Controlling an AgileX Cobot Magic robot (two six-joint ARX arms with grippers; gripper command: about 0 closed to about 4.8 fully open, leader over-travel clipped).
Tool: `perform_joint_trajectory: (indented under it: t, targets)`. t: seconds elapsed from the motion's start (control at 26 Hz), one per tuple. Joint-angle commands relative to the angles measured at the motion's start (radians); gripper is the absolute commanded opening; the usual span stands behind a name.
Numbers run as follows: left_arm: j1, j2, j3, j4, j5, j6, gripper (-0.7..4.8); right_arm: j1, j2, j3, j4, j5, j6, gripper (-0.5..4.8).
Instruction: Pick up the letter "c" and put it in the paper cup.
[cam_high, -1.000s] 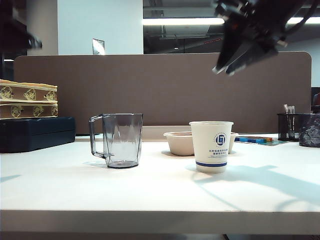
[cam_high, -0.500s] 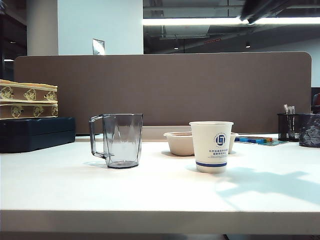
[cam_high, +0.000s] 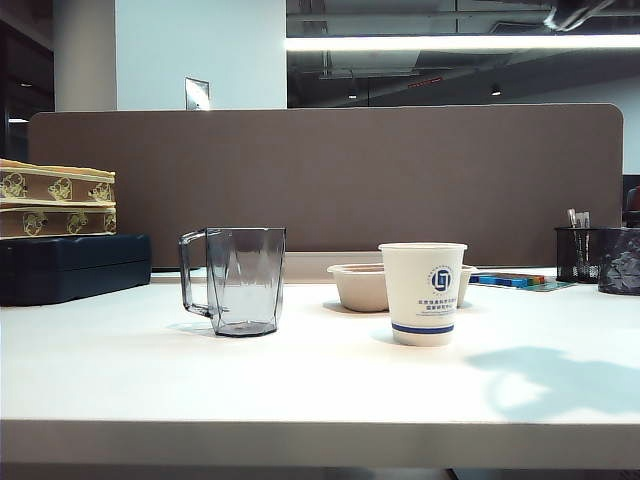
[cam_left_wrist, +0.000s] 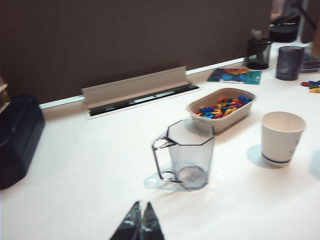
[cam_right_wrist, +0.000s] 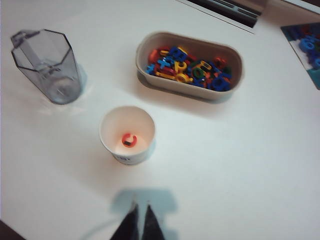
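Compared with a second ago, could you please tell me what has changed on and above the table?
The dark arm that hung over the paper cup has risen out of the top of the exterior view; its shadow slid right across the table. The letter "c" lies in the cup. The right pincer and left pincer hold nothing, jaws together. Mug and bowl stayed put.

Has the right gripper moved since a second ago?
Yes. In the exterior view the right gripper rose from beside the ceiling light out the top, leaving the paper cup.

Likely an office: desk partition (cam_high: 330, 180), mesh pen holder (cam_high: 580, 254), ceiling strip light (cam_high: 420, 43).
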Motion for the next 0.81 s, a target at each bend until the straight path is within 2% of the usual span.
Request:
perform_joint_trajectory:
  t: [0.04,0.23,0.38,0.54,0.81]
  targets:
    - [0.0,0.002,0.014,-0.011,-0.013,0.005,0.03,0.001,-0.032,0.005,-0.031,0.016,-0.003,0.08]
    - [0.0,0.002,0.014,-0.025,-0.013,0.004,0.03,0.001,-0.09,0.005,-0.06,0.025,-0.002,0.07]
    - [0.0,0.002,0.014,-0.025,-0.024,-0.003,0.03,0.001,-0.156,0.005,-0.061,0.068,-0.002,-0.01]
    - [0.0,0.002,0.014,-0.02,-0.084,-0.003,-0.06,0.001,-0.221,0.003,-0.081,0.103,-0.003,-0.01]
    - [0.0,0.002,0.013,-0.018,-0.105,-0.003,-0.06,0.001,-0.32,-0.005,-0.139,0.193,-0.024,-0.01]
